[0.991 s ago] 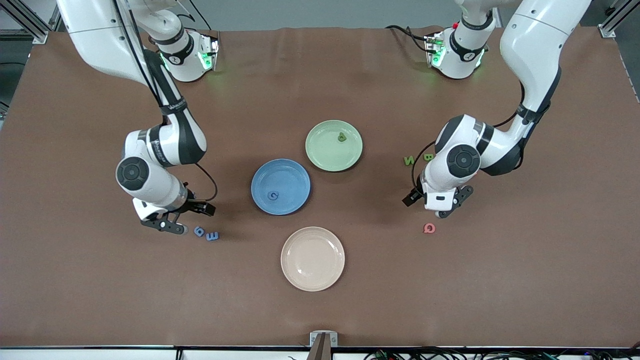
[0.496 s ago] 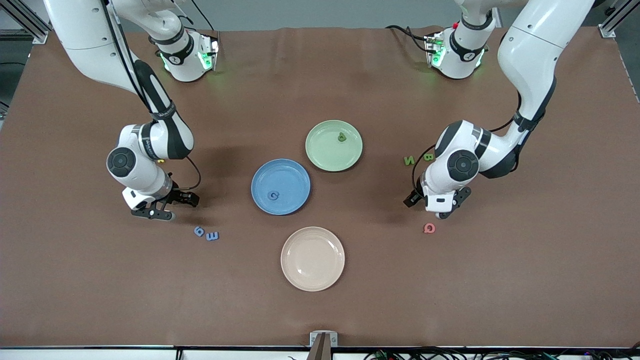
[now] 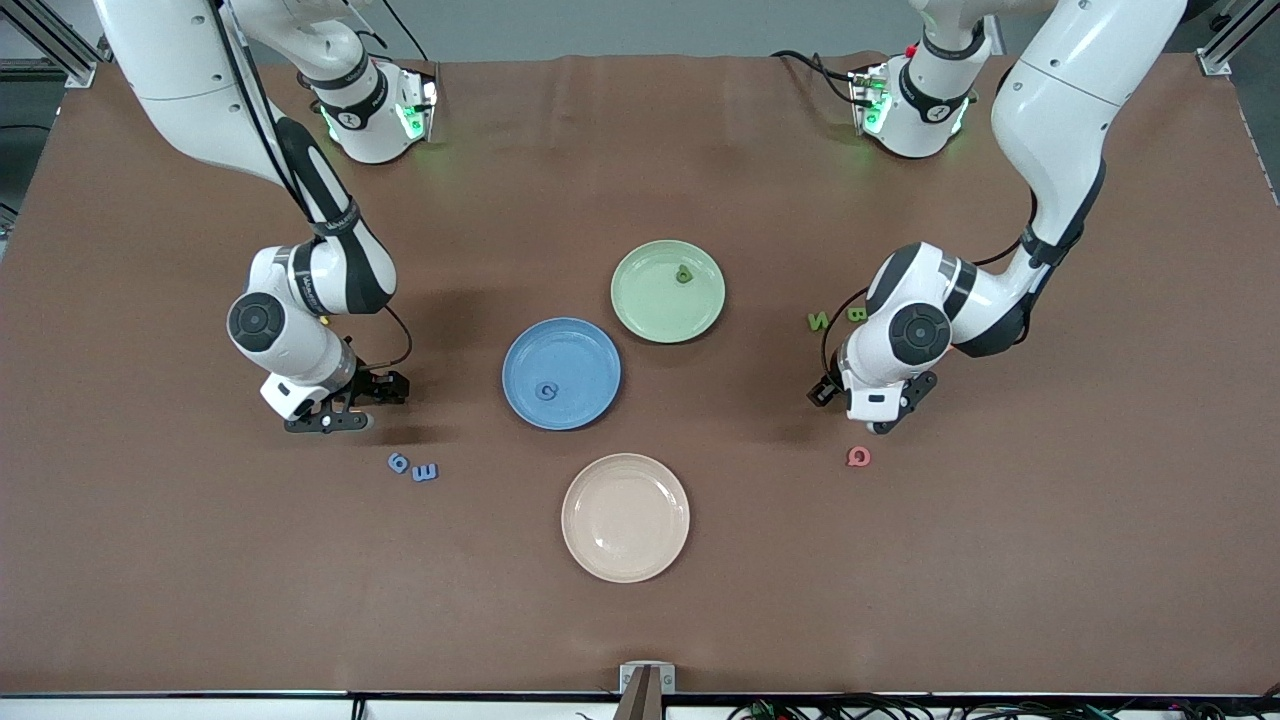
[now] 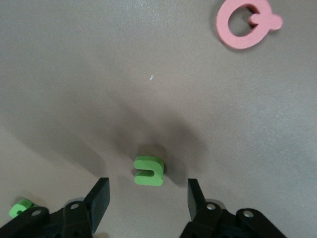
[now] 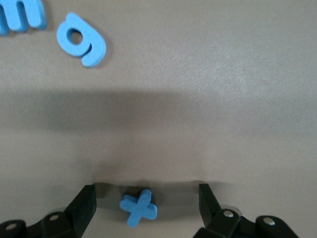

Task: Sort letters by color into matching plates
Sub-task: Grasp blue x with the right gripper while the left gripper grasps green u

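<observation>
Brown counter [image 3: 640, 620] carries it all, arm bases along its top edge. Blue plate [image 3: 590, 345] and green plate [image 3: 640, 300] sit close together mid-counter, each w/ one matching letter already in: blue letter [image 3: 545, 391] and green letter [image 3: 684, 274]. Cream plate [image 3: 625, 517] sits nearer the camera, not part of the sort.

Right end effector [image 5: 143, 198] is low over the counter toward the right arm's end, jaws wide open, holding nothing, straddling a blue X [image 5: 138, 208]; prob. lined up so one close pinches it. Blue g [image 3: 398, 462] and blue m [image 3: 425, 472] lie just beside each other, nearer the camera, waiting their turn.

Left end effector [image 4: 147, 194] mirrors this at the left arm's end: open wide, empty, a green C [image 4: 149, 170] between its fingers [image 4: 101, 196]. Green N [image 3: 818, 320] and green B [image 3: 857, 313] lie near the left arm's wrist. Pink Q [image 3: 858, 456] lies nearer the camera, a distractor to be left alone.

Both arms work own side, so prob. no crossing needed.
</observation>
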Robot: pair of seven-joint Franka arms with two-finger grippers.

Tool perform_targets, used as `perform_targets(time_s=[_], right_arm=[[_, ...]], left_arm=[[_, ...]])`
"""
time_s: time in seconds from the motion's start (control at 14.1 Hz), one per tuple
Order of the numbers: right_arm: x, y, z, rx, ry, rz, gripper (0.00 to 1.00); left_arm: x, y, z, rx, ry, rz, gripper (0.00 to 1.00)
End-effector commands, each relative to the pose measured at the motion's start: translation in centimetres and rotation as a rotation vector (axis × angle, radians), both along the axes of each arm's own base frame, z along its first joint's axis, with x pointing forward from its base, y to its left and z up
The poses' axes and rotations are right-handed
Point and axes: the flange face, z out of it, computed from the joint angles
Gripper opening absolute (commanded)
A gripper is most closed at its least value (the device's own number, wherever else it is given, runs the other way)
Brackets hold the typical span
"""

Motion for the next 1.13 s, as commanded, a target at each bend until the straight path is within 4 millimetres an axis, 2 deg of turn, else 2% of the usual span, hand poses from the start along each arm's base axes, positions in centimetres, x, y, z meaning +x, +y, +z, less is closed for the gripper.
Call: perform_targets(time_s=[0.0, 0.14, 0.57, 0.64, 0.78, 0.85, 0.99, 1.06], right_arm=[[-1.4, 0.0, 0.8, 0.008, 0.007, 0.045, 0.86], [-1.5, -0.1, 0.7, 0.006, 0.01, 0.046, 0.8], [-1.5, 0.1, 0.7, 0.007, 0.014, 0.049, 0.52], [-1.5, 0.1, 0.7, 0.007, 0.014, 0.049, 0.5], [-1.5, 0.1, 0.7, 0.008, 0.014, 0.048, 0.42], [-1.5, 0.1, 0.7, 0.008, 0.012, 0.048, 0.33], [-1.5, 0.0, 0.7, 0.008, 0.014, 0.042, 0.07], [-1.4, 0.0, 0.8, 0.008, 0.012, 0.036, 0.02]], left_arm=[[0.2, 0.4, -0.2, 0.008, -0.016, 0.0, 0.67], [0.6, 1.4, -0.6, 0.018, -0.022, -0.004, 0.64], [0.6, 1.3, -0.9, 0.015, -0.02, -0.004, 0.58], [0.6, 1.3, -0.9, 0.015, -0.02, -0.004, 0.57], [0.5, 1.1, -1.1, 0.014, -0.017, -0.007, 0.5], [0.5, 1.0, -1.0, 0.014, -0.019, -0.008, 0.45], [0.4, 0.7, -1.0, 0.013, -0.019, -0.014, 0.32], [0.3, 0.6, -1.0, 0.013, -0.019, -0.016, 0.26]])
